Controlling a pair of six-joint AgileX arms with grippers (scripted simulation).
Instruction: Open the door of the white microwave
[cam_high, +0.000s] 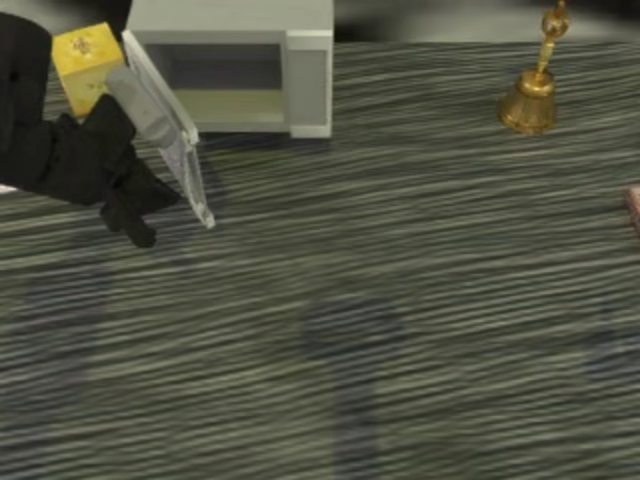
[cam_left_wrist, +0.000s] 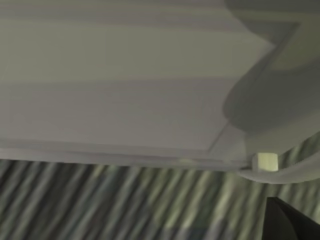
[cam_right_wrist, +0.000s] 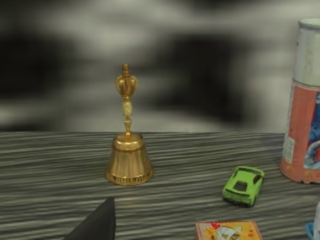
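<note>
Standing at the back left of the table, the white microwave (cam_high: 240, 70) has its cavity exposed, with the plain control panel on its right side. The door (cam_high: 165, 135) hangs swung wide from its left hinge, angling out toward the front of the table, its window translucent and its free edge nearest the camera. My left gripper (cam_high: 140, 205) sits just beside the outer face of that door near its free end, black fingers pointing roughly level toward the door; whether they are spread or closed, or gripping the door edge, I cannot tell from above. The left wrist view is filled by the pale door panel (cam_left_wrist: 125, 100) with a small white block at its corner and striped grey table (cam_left_wrist: 125, 200) beneath. A yellow cube (cam_high: 88, 60) rests just left of the microwave, partly behind my left arm. A brass hand bell (cam_high: 532, 90) stands upright, well apart at the back right. My right arm is parked off the right side; its wrist view shows the bell (cam_right_wrist: 128, 150), a green toy car (cam_right_wrist: 243, 185), a tall can (cam_right_wrist: 305, 100) and a playing card (cam_right_wrist: 227, 231).
</note>
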